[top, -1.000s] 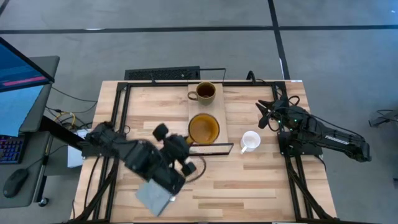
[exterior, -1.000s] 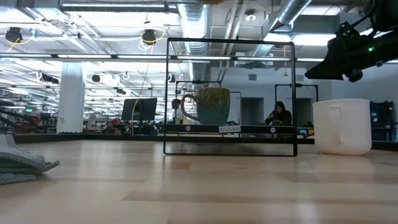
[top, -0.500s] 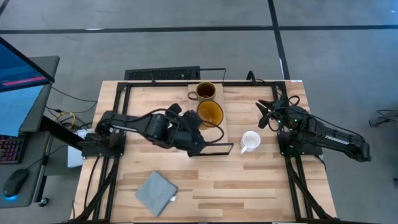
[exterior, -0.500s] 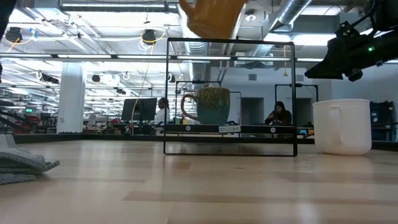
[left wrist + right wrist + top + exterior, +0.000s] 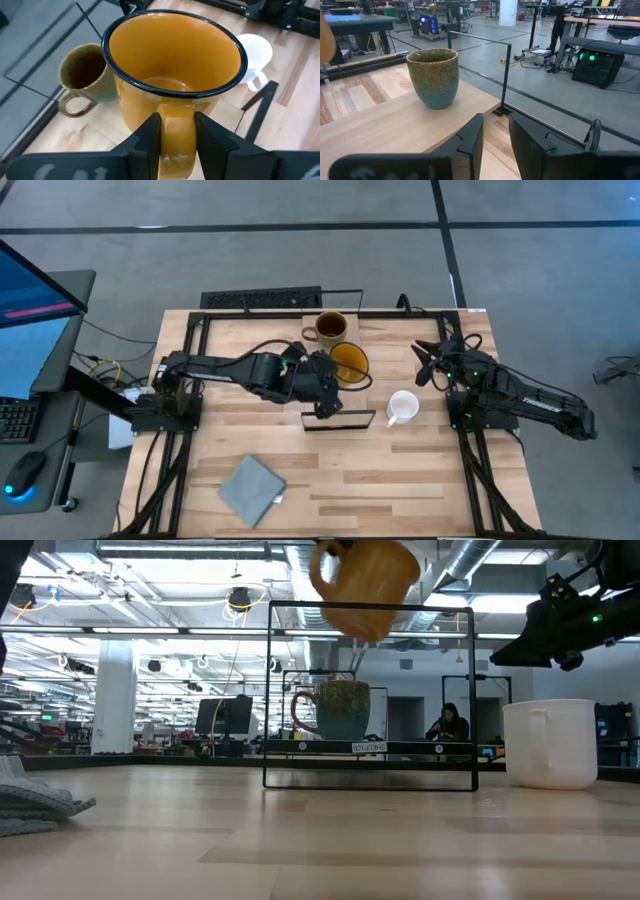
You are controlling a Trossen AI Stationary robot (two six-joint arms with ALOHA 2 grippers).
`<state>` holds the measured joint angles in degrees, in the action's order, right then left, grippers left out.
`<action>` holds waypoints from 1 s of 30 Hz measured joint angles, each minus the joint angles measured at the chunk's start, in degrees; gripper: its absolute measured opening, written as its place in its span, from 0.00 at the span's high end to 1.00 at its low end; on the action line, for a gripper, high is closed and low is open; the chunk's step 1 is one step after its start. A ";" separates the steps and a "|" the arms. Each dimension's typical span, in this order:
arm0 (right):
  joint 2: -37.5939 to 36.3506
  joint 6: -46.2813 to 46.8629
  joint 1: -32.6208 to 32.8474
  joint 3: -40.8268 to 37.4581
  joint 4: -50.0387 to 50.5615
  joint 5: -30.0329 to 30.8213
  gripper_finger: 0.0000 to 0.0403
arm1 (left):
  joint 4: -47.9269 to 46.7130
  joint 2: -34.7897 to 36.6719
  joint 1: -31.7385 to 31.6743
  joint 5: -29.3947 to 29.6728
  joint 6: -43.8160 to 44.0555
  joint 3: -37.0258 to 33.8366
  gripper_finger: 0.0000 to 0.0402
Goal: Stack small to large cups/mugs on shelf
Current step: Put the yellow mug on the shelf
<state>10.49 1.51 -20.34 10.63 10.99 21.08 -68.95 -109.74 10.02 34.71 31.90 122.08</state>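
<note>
The left gripper (image 5: 176, 132) is clamped on the handle of the yellow-orange mug (image 5: 347, 363), held in the air above the shelf (image 5: 352, 330) beside the olive mug (image 5: 331, 328). The white mug (image 5: 403, 406) sits just off the shelf. The right gripper (image 5: 428, 363) waits beyond it, fingers slightly apart, empty.

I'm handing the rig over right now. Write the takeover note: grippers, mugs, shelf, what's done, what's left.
Left gripper: shut on the yellow mug's handle, holding it in the air over the shelf.
Right gripper: empty, waiting at the table's right side.
Brown mug: standing on the shelf's far end.
White mug: on the table beside the shelf.
Left to do: set the yellow mug down, then stack the mugs by size.
</note>
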 joint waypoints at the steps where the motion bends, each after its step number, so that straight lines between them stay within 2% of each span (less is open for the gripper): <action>1: 0.00 -0.01 0.02 0.00 0.11 0.00 0.71 | 1.04 0.00 -0.52 -0.05 -0.02 -0.84 0.79; 8: -0.01 0.01 0.02 0.00 0.60 0.00 0.71 | 7.15 0.38 -2.99 -4.22 -1.93 -5.82 0.79; 12: -0.01 0.01 0.04 0.00 0.87 0.00 0.71 | 7.33 0.37 -3.84 -6.56 -2.81 -7.47 0.79; 16: -0.01 0.02 0.04 0.00 0.97 -0.01 0.71 | 11.24 1.32 -4.64 -6.21 -3.41 -10.42 0.79; 19: 0.02 0.03 0.04 0.00 1.03 -0.04 0.71 | 13.13 3.21 -5.17 -7.20 -3.40 -14.36 0.79; 30: 0.02 0.03 0.04 0.00 0.97 -0.02 0.71 | 33.26 11.36 -7.01 -11.87 -4.12 -33.31 0.79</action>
<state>10.50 1.54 -20.29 10.63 11.96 21.06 -35.70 -98.38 3.01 22.83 27.78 88.77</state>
